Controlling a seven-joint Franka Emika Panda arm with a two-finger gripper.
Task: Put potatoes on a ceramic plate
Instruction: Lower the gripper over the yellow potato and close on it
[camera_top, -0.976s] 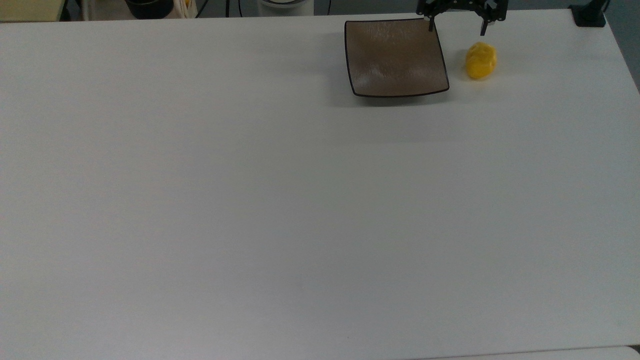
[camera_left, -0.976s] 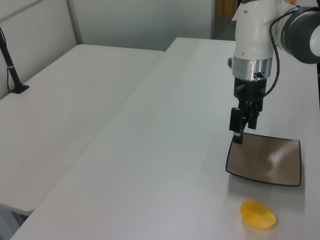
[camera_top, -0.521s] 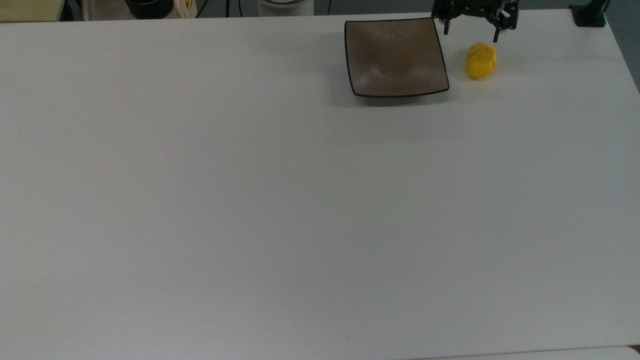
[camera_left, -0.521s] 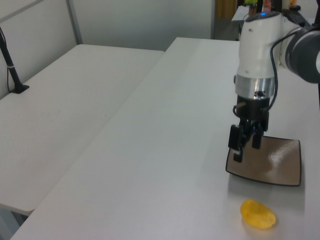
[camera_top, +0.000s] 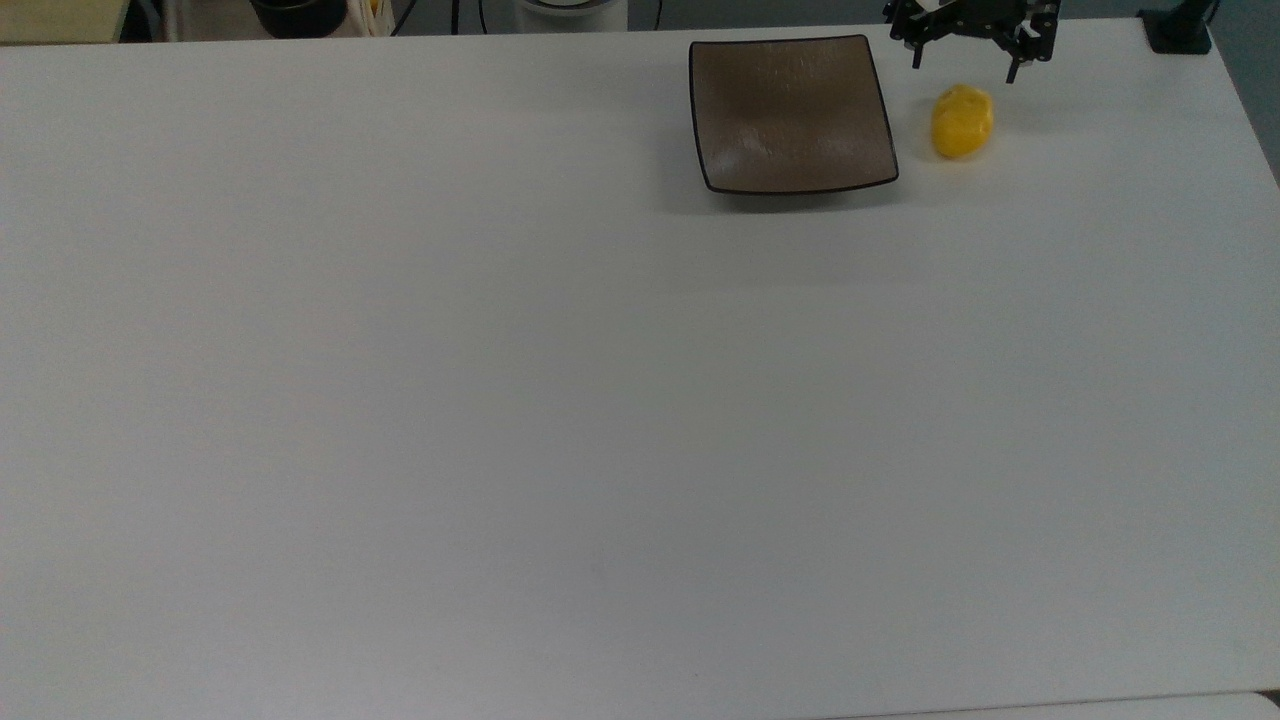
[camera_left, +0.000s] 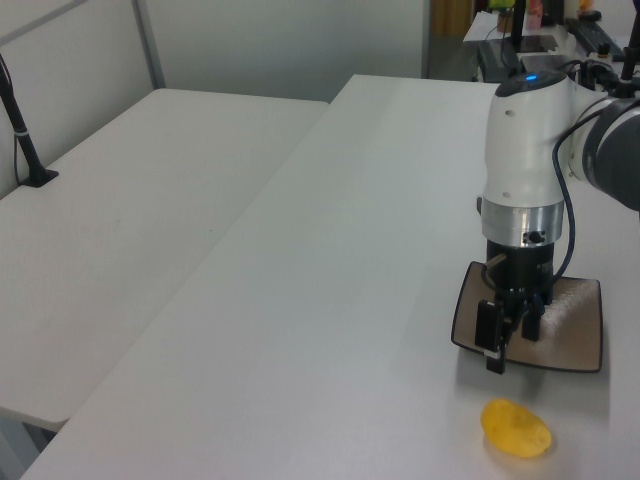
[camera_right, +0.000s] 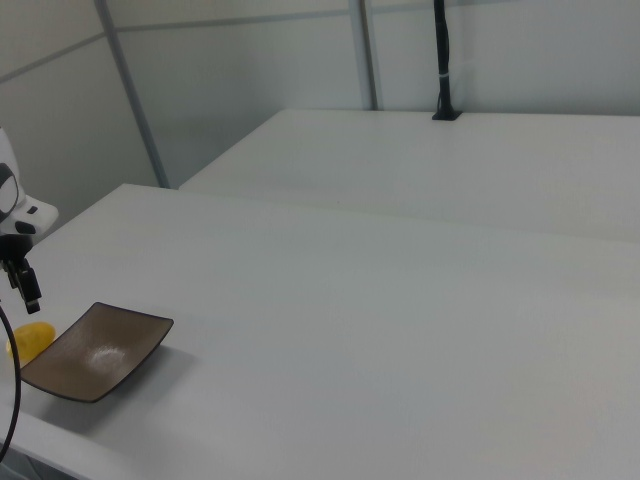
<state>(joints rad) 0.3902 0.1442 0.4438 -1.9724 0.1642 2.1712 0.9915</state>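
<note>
Since the earlier frame the gripper (camera_left: 508, 338) has dropped toward the potato (camera_left: 516, 428), jaws wide and empty; potato lies on the table (camera_left: 330, 300) at the plate's (camera_top: 790, 115) 3 o'clock in the top view. Closing off-centre might roll it away. White tables, grey walls behind

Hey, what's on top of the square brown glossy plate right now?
Nothing lies on the square brown glossy plate. The small yellow potato sits beside it on the white table.
</note>
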